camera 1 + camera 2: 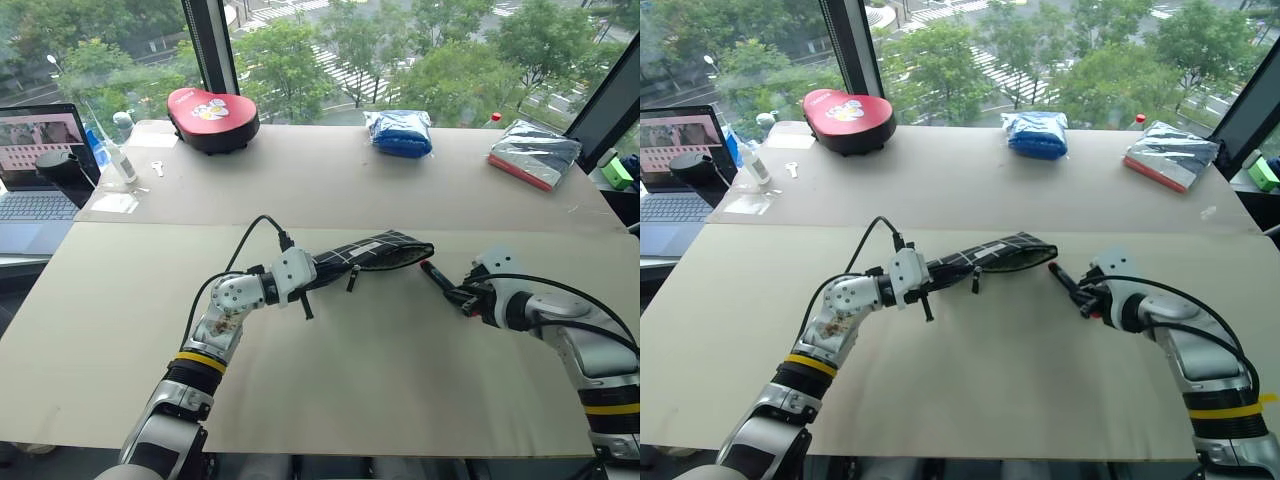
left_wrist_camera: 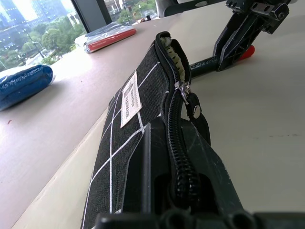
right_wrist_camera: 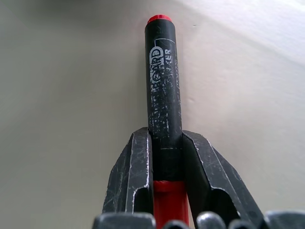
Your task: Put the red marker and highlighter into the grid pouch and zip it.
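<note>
We are clamping the red marker (image 3: 163, 90) in our right gripper (image 1: 452, 290), near the middle of the table (image 1: 330, 380), its black barrel bearing worn white lettering that we cannot read. Our left gripper (image 1: 312, 272) is pinching the grid pouch (image 1: 375, 252) shut-jawed at its zipper end, its mouth gaping toward the marker and its white label (image 2: 128, 98) too small to read.
</note>
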Controlling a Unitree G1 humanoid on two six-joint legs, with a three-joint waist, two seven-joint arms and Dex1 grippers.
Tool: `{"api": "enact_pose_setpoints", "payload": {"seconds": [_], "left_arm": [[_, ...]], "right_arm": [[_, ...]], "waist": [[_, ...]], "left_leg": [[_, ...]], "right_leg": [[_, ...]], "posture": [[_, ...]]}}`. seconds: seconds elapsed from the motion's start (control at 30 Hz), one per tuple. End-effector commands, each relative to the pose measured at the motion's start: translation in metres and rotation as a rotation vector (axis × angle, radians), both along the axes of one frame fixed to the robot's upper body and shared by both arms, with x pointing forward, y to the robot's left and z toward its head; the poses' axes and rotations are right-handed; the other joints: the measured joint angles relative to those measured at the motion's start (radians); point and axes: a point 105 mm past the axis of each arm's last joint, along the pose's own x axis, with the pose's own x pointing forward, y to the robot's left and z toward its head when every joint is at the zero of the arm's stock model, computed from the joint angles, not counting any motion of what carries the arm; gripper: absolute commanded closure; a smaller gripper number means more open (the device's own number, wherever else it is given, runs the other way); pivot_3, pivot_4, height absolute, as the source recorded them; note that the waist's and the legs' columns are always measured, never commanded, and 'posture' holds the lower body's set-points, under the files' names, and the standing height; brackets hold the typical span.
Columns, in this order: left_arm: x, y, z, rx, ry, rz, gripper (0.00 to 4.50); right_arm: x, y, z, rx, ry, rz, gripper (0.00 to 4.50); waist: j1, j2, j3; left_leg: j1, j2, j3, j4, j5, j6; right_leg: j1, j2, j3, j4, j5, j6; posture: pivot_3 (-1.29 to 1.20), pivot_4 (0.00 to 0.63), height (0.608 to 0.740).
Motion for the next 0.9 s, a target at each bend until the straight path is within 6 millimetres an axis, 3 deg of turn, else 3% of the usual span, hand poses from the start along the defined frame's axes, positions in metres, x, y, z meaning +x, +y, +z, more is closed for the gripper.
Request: {"api": "enact_pose_setpoints", "payload": {"seconds": [0.03, 0.07, 0.13, 0.23, 0.47, 0.63, 0.9], "left_arm": [[0.001, -0.002, 0.016, -0.029, -0.053, -0.009, 4.50], [0.001, -0.003, 0.016, -0.029, -0.052, -0.010, 4.50], [0.001, -0.003, 0.016, -0.029, -0.051, -0.012, 4.50], [0.002, -0.004, 0.016, -0.029, -0.050, -0.014, 4.50], [0.002, -0.006, 0.016, -0.032, -0.048, -0.019, 4.50], [0.002, -0.006, 0.016, -0.034, -0.048, -0.019, 4.50], [0.001, -0.006, 0.016, -0.029, -0.050, -0.022, 4.50]], "right_arm": [[0.017, -0.025, 0.038, -0.005, -0.200, -0.111, 3.99], [0.019, -0.019, 0.062, 0.013, -0.295, -0.059, 3.99], [0.015, -0.011, 0.087, -0.010, -0.398, 0.032, 3.99], [0.001, -0.001, 0.097, -0.162, -0.428, 0.205, 3.99], [-0.031, 0.023, 0.078, -0.389, -0.336, 0.530, 3.99], [-0.019, 0.018, 0.074, -0.515, -0.359, 0.524, 3.99], [-0.008, 0.032, 0.071, -0.548, -0.389, 0.577, 3.99]], "waist": [[0.000, 0.000, 0.000], [-0.001, 0.000, 0.000], [-0.004, 0.003, 0.002], [-0.006, 0.003, 0.002], [-0.005, 0.003, 0.002], [-0.006, 0.003, 0.002], [-0.005, 0.003, 0.003]], "left_leg": [[0.000, 0.000, 0.000, 0.000, 0.000, 0.000], [0.000, 0.000, 0.000, 0.000, 0.000, 0.000], [-0.002, -0.001, 0.001, 0.000, 0.000, 0.000], [-0.001, 0.000, 0.001, -0.002, 0.000, 0.000], [-0.002, 0.000, 0.001, -0.001, 0.000, 0.001], [-0.001, 0.001, 0.001, -0.001, 0.000, 0.001], [-0.001, 0.001, 0.001, -0.001, 0.000, 0.000]], "right_leg": [[0.000, 0.000, 0.000, 0.000, 0.000, 0.000], [0.000, 0.000, 0.000, 0.000, 0.000, 0.000], [-0.002, 0.000, 0.001, 0.000, 0.000, 0.000], [-0.003, 0.001, 0.000, 0.000, 0.000, 0.000], [-0.001, 0.001, 0.000, -0.001, 0.000, 0.001], [-0.002, 0.000, 0.000, -0.001, 0.000, 0.001], [-0.002, 0.000, 0.000, -0.001, 0.000, 0.000]], "posture": [[0.00, 0.150, 0.740], [0.00, 0.150, 0.740], [0.00, 0.150, 0.740], [0.00, 0.150, 0.740], [0.00, 0.150, 0.740], [0.00, 0.150, 0.740], [0.00, 0.150, 0.740]]}}
